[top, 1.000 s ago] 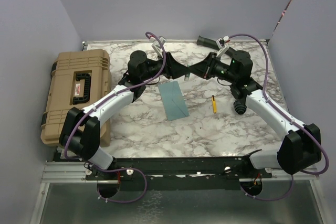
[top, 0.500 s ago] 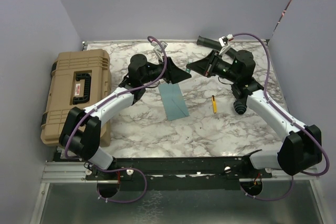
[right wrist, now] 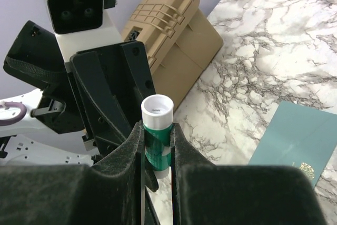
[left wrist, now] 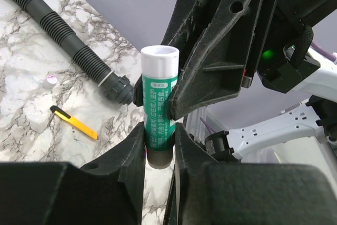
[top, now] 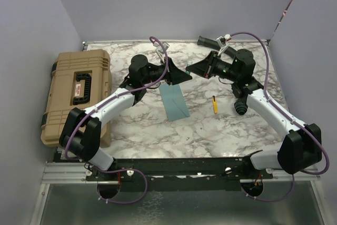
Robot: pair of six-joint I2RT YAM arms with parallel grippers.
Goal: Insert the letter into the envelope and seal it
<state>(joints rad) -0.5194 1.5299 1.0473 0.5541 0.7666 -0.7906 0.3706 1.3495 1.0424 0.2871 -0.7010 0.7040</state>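
1. The left end effector (left wrist: 159, 143) has just squeezed the bottom of the glue stick (left wrist: 159, 96).
2. The right end effector (right wrist: 157, 138) grips its green middle.
3. The envelope (top: 174, 101) lies on the table (top: 210, 125) below. No letter shows, so gluing seems next.

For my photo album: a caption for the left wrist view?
Left end effector and right end effector both grip one green glue stick.

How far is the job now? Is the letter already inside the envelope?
Done, probably: no loose letter shows, and the envelope lies flat, so the letter may be inside. In hand: the left gripper and right gripper both clamp a glue stick in the air. Left: gluing and closing the flap.
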